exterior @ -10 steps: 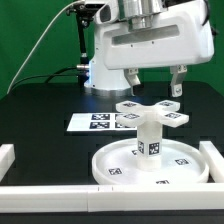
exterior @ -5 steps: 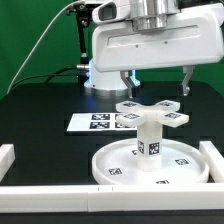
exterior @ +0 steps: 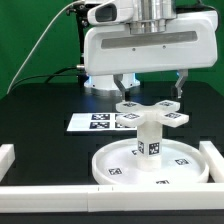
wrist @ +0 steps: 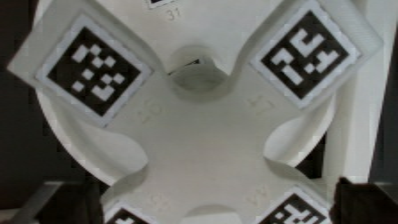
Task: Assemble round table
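Observation:
The white round disc [exterior: 112, 172] lies flat at the front of the black table. The short cylinder leg [exterior: 149, 140] stands upright on its middle, and the cross-shaped foot piece [exterior: 150, 112] sits on top of the leg. My gripper [exterior: 149, 88] hangs just above the foot piece. It is open and empty, with one finger on each side. In the wrist view the foot piece [wrist: 199, 130] fills the frame with its tags. My gripper [wrist: 214, 210] shows only as dark fingertips [wrist: 64, 206] at its two edges, clear of the piece.
The marker board [exterior: 92, 122] lies flat behind the disc, on the exterior view's left. Long white border walls run along the front [exterior: 100, 198], the left [exterior: 8, 155] and the right [exterior: 213, 155]. The arm's base [exterior: 100, 72] stands at the back.
The hand has shifted towards the exterior view's left and come down a little over the foot piece. Its fingers are still wide open. The furniture parts have not moved.

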You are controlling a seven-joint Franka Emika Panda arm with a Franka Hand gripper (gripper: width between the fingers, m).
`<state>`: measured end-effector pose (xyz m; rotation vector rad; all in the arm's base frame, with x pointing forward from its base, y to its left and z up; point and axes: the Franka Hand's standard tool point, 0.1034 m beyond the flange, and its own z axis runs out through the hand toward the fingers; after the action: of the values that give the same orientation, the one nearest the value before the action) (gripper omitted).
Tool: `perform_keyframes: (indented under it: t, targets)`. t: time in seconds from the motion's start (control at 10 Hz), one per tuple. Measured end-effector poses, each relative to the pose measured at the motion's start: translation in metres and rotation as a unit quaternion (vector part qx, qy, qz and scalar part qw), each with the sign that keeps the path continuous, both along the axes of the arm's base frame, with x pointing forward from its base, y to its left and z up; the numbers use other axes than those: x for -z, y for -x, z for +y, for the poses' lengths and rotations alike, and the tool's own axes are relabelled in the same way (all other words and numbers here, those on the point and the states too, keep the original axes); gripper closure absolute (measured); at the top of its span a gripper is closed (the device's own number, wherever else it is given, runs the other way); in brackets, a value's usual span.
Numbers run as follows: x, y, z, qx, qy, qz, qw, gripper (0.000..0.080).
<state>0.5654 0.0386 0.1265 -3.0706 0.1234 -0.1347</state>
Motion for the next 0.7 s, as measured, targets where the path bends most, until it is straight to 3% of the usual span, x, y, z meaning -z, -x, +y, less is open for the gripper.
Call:
perform_keyframes:
  t: [0.4, 0.7]
  targets:
    - [0.012, 0.0, -0.004, 0.023, -0.003, 0.04, 0.999, 0.0151]
    - [0.022, 0.004, 0.005, 0.029, -0.001, 0.044, 0.999, 0.0151]
